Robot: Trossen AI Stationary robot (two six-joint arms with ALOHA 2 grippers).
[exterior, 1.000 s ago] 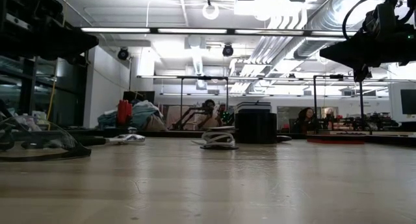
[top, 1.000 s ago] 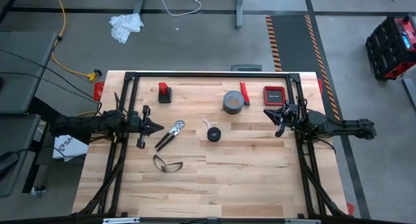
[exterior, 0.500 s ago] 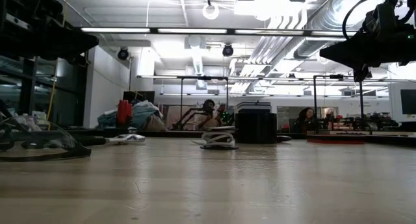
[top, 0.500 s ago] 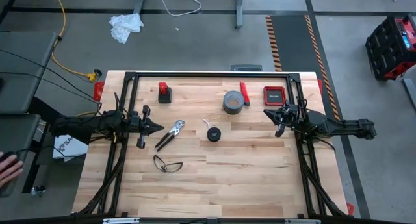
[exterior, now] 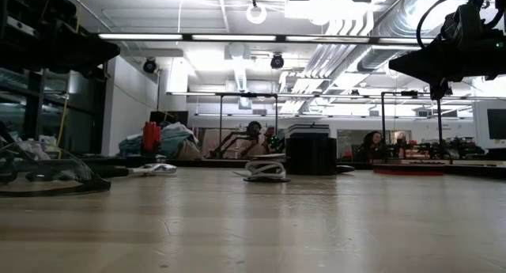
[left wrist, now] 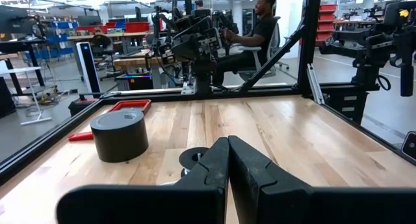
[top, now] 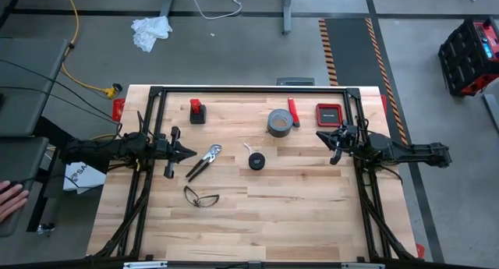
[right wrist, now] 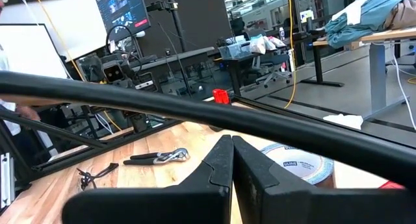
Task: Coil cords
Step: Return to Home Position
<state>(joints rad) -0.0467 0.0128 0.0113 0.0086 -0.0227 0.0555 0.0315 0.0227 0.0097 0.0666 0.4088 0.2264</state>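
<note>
The left end effector (left wrist: 228, 141) is clenched on nothing: its own wrist view shows the two dark fingers pressed flat together. The high view places it, with the left end effector (top: 187, 153) over the left part of the surface (top: 257, 222), tip pointing inward just beside the pliers (top: 204, 161). The right end effector (right wrist: 232, 141) is likewise clenched and empty. From above, the right end effector (top: 321, 134) hangs over the right part, near the red case (top: 328, 113).

The spool (top: 256, 161) lies near the middle of the surface, between the two arms and apart from both, with the grey tape roll (top: 280, 122) near it toward the far edge. From above it reads as a small black disc. The low view shows it side-on, the white cord (exterior: 266, 172) wound on it in stacked turns. In the left wrist view the fingers half hide the spool (left wrist: 194, 160). The right wrist view takes in the tape roll (right wrist: 299, 164), the pliers (right wrist: 159, 157) and the safety glasses (right wrist: 91, 176).

The surface is pale wood inside a black frame. On the grey floor beyond lie a white rag (top: 150, 31) and a yellow cable (top: 74, 43). A hand (top: 9, 197) shows at the left edge, and a person (left wrist: 260, 29) sits in the room behind.
</note>
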